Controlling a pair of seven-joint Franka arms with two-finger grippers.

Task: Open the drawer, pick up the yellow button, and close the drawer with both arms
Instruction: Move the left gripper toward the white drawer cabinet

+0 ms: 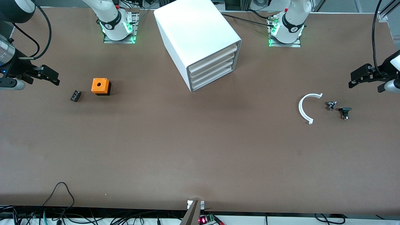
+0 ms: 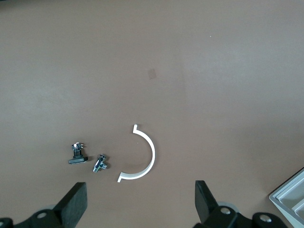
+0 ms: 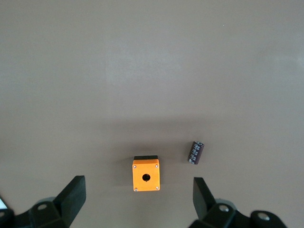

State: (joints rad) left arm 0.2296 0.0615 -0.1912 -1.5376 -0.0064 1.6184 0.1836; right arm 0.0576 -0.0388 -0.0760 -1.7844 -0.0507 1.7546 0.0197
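Note:
The white cabinet (image 1: 200,37) stands at the middle of the table between the two arm bases, and its corner shows in the left wrist view (image 2: 290,199). The drawer (image 1: 215,57), uppermost of four, is shut like the three below it. The button is hidden. My left gripper (image 1: 355,78) is open and empty over the table's left-arm end, above the table near a white half ring (image 2: 141,202). My right gripper (image 1: 51,77) is open and empty over the right-arm end, high above the table near an orange cube (image 3: 138,195).
An orange cube with a hole (image 1: 100,86) (image 3: 146,175) and a black cylinder (image 1: 75,95) (image 3: 195,152) lie toward the right arm's end. A white half ring (image 1: 305,107) (image 2: 142,154), a small metal part (image 1: 331,105) (image 2: 100,163) and a black part (image 1: 345,112) (image 2: 78,154) lie toward the left arm's end.

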